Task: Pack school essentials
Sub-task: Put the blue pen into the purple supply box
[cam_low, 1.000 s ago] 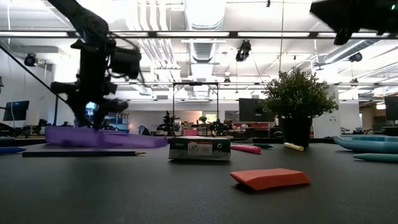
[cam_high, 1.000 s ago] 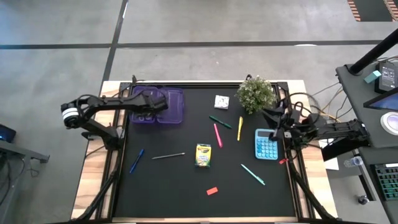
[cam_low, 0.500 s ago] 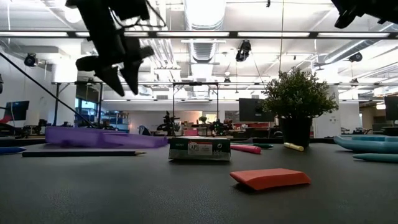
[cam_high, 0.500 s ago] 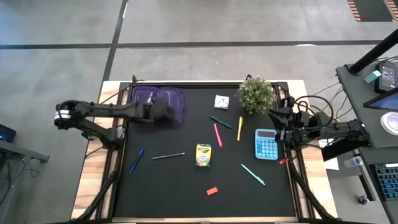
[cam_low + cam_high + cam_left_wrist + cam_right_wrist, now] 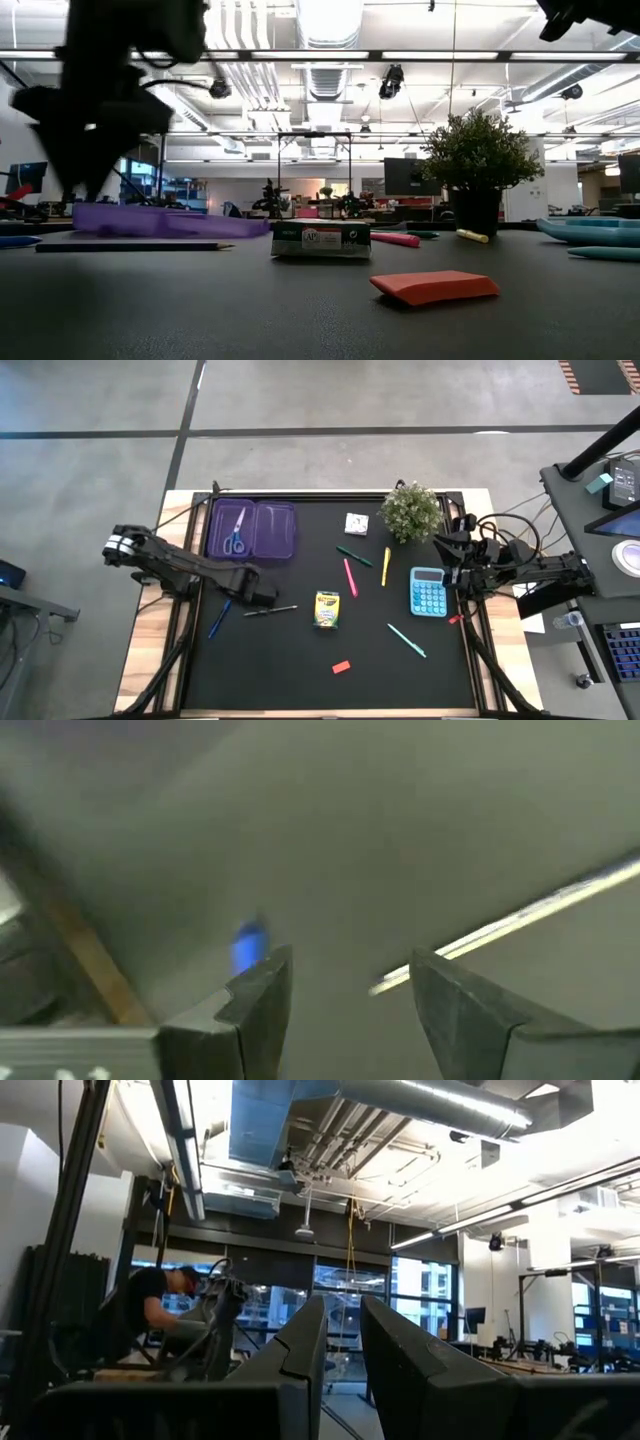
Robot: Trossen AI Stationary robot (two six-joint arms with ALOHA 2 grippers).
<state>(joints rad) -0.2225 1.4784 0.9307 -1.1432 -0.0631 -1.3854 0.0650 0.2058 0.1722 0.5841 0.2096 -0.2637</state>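
The school essentials lie scattered on the black table. Blue-handled scissors lie in the open purple case at the far left. A blue pen, a grey pencil, the crayon box, pink, green, yellow and teal pens, a red eraser and a white pad rest flat. My left gripper hangs open above the table, pointing down between the blue pen and the pencil. My right gripper is raised at the right edge, narrowly open and holding nothing.
A potted plant stands at the far right. A blue calculator lies near the right edge, beside my right arm. The black mat between the crayon box and the near edge holds only the eraser.
My left gripper has swung from over the purple case toward the near edge and a little right, turning as it went, and now hangs above the blue pen and pencil. It stayed open. The scissors now show lying in the case.
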